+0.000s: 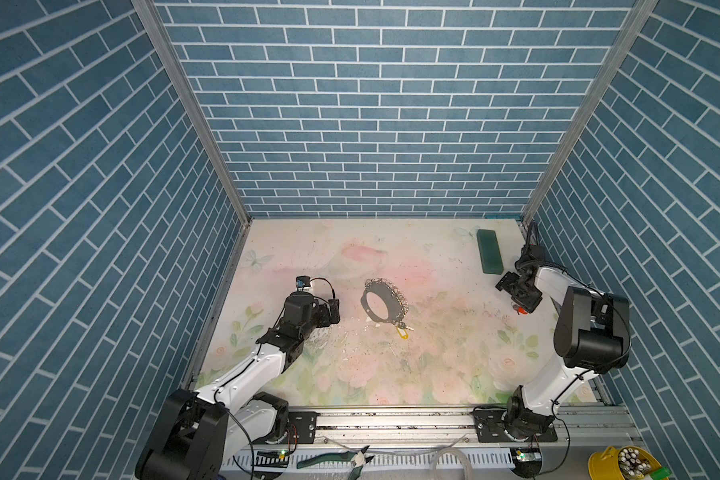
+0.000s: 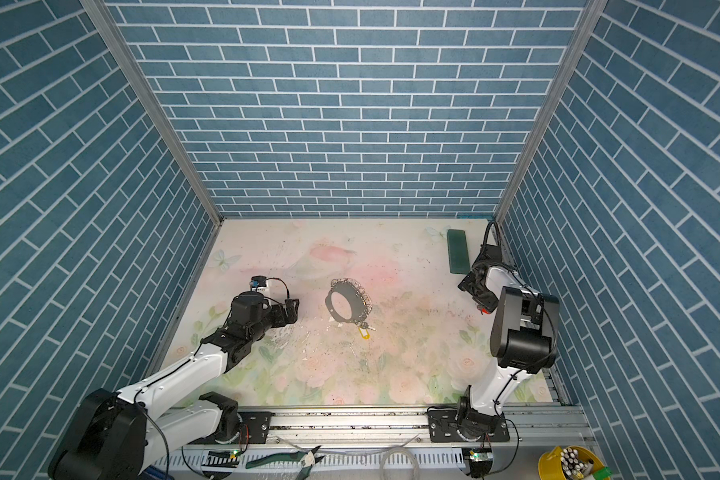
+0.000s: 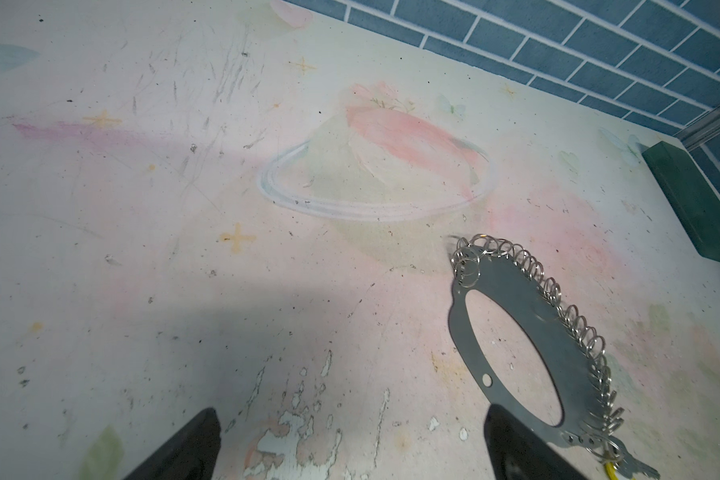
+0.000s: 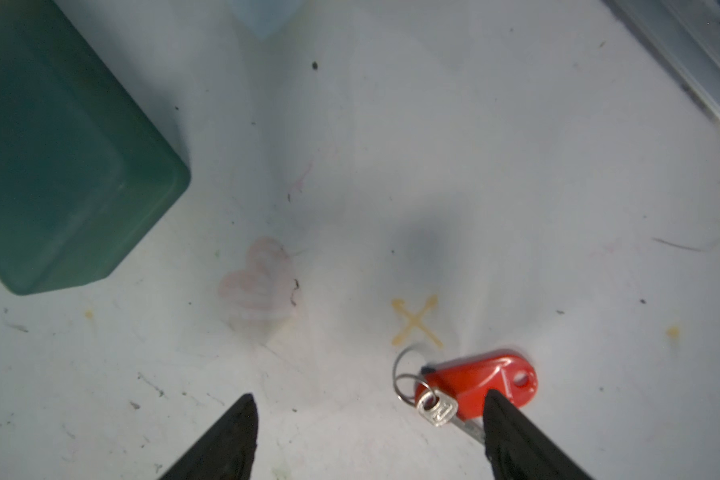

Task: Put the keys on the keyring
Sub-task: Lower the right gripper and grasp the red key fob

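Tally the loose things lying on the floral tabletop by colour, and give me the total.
Dark grey: 1, the keyring
Yellow: 1, the yellow key
Red: 1, the red key
Dark green: 1, the block
Total: 4
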`<action>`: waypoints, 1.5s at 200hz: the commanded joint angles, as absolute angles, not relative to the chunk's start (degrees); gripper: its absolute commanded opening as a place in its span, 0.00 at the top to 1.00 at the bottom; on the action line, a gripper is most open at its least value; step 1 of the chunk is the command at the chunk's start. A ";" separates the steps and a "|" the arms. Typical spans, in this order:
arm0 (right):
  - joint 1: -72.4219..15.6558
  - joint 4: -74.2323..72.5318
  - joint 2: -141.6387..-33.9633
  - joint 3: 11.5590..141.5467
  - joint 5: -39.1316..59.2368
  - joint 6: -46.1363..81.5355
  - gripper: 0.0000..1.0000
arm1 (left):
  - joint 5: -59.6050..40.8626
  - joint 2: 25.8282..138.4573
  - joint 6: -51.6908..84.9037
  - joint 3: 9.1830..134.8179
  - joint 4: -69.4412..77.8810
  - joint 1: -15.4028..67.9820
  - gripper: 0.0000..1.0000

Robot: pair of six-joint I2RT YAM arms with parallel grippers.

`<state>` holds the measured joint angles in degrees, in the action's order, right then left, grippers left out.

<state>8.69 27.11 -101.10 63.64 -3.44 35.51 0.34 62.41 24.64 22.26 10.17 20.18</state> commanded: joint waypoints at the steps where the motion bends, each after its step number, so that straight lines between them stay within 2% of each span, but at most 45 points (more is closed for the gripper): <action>1: 8.82 28.40 -103.86 66.65 -4.11 34.44 0.16 | 0.59 62.63 24.34 23.52 10.82 20.47 0.00; 70: 7.85 27.66 -105.00 64.44 0.43 36.69 0.17 | 0.77 62.18 24.21 23.56 10.42 20.47 0.00; 151: -3.94 29.30 -103.71 61.21 3.25 39.15 0.20 | 1.14 62.24 24.17 23.82 10.06 20.45 0.00; 169: -6.03 31.12 -102.23 61.10 0.50 39.30 0.20 | 1.30 62.10 24.00 23.93 9.66 20.43 0.00; 212: -4.09 35.97 -97.06 63.18 -5.13 34.89 0.19 | 0.90 62.34 24.16 23.96 9.78 20.40 0.00; 300: 2.41 34.61 -98.14 62.32 -2.73 34.10 0.19 | 0.88 62.58 24.16 24.00 9.89 20.43 0.00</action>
<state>1.89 33.56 -96.90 62.67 -2.63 35.46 0.56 62.41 24.62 22.72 10.15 20.18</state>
